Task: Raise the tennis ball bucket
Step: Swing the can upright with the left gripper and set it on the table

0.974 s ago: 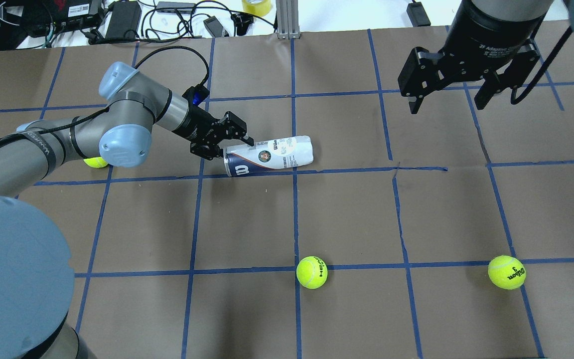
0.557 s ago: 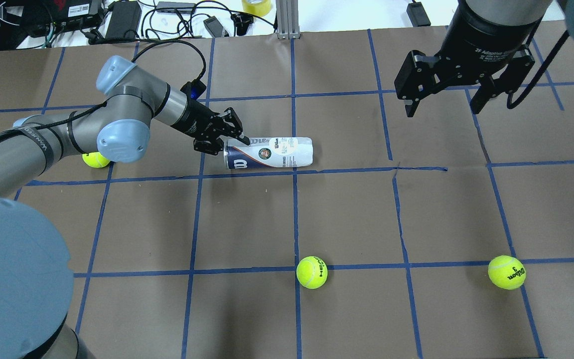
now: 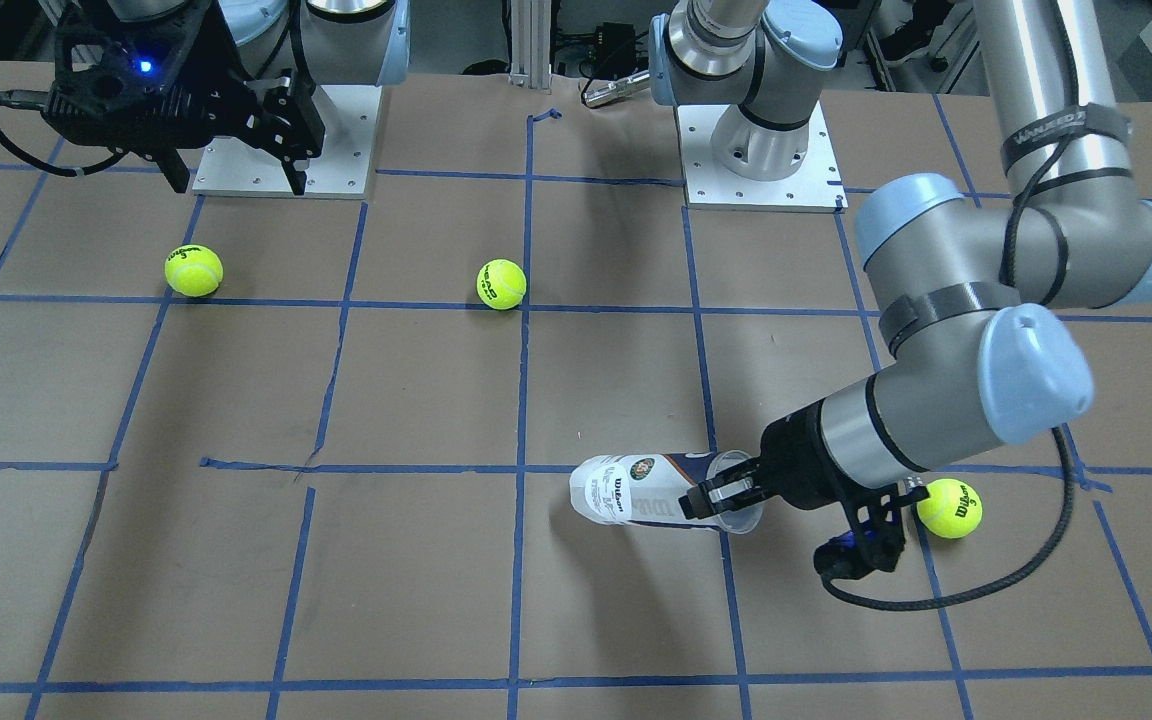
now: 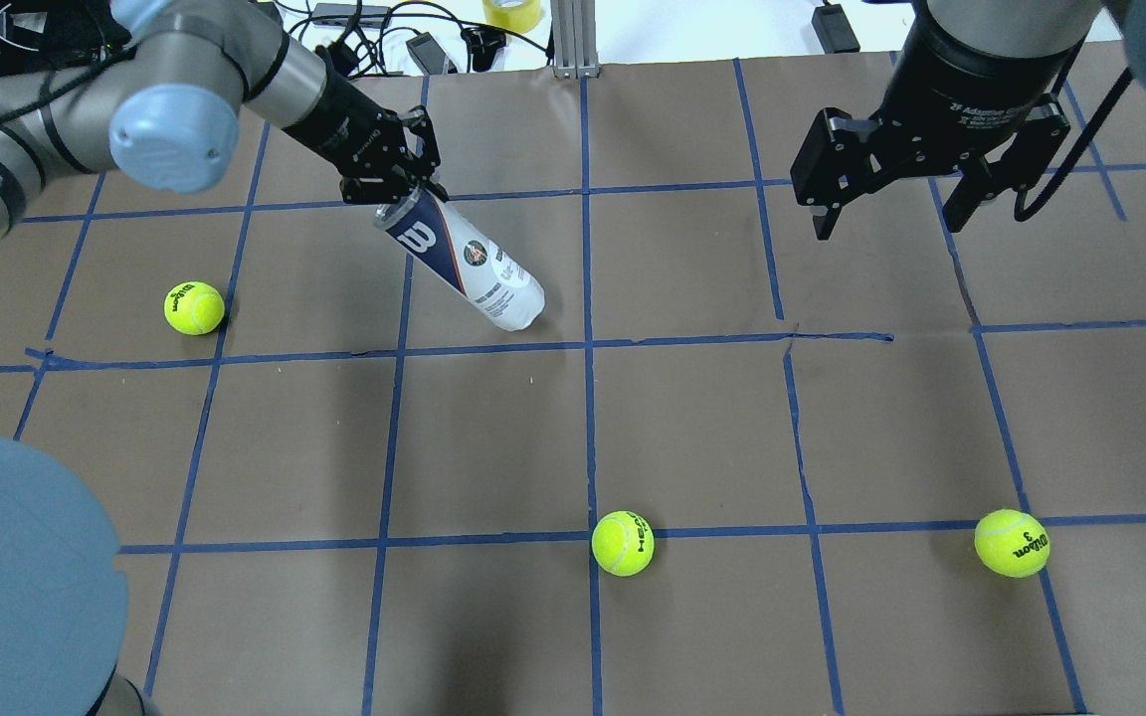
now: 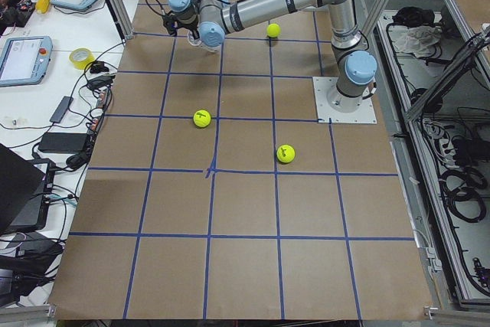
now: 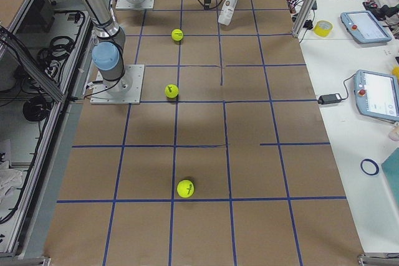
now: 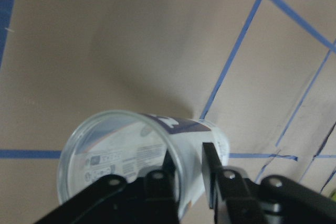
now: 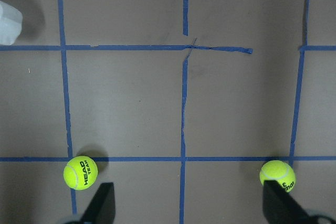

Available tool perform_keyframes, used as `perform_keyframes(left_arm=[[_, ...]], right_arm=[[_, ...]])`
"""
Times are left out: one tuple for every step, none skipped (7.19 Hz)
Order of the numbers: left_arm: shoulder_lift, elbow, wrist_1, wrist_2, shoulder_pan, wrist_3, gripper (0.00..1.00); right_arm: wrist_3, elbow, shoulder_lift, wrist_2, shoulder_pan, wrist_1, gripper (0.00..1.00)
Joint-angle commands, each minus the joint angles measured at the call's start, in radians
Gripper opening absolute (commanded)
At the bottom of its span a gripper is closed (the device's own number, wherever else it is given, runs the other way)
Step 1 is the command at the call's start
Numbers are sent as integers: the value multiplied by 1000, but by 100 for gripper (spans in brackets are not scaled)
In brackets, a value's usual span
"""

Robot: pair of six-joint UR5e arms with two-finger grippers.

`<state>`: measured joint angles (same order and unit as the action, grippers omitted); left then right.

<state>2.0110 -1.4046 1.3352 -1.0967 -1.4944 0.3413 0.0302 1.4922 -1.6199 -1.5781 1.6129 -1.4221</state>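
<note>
Left gripper (image 4: 404, 192) pinching open rim, Wilson-labelled tennis ball bucket (image 4: 478, 267) tilted

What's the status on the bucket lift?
Left gripper shut on tennis ball bucket rim, one finger inside. Bucket tilted, open end raised; closed end's table contact unclear. Right gripper open, empty. Tennis balls clear.

Bright, even overhead light laid soft, faint shadows on the brown table (image 4: 692, 438), while the left wrist view looked soft and slightly hazy, the left gripper (image 7: 188, 163) blurred close up.
</note>
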Motion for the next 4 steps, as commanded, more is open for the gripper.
perform_keyframes(left_arm=[[-15,188,102,-267,-48,9,0],[-15,206,44,-454,-117,-66,0],[-2,185,-56,-559,-183,-156,0],[11,140,-193,-565,-219,-188,0]], right_arm=[[-4,2,1,1,1,0,100],[-4,2,2,0,-1,0,100],[-6,2,2,0,1,0,100],[-10,2,2,0,-1,0,100]])
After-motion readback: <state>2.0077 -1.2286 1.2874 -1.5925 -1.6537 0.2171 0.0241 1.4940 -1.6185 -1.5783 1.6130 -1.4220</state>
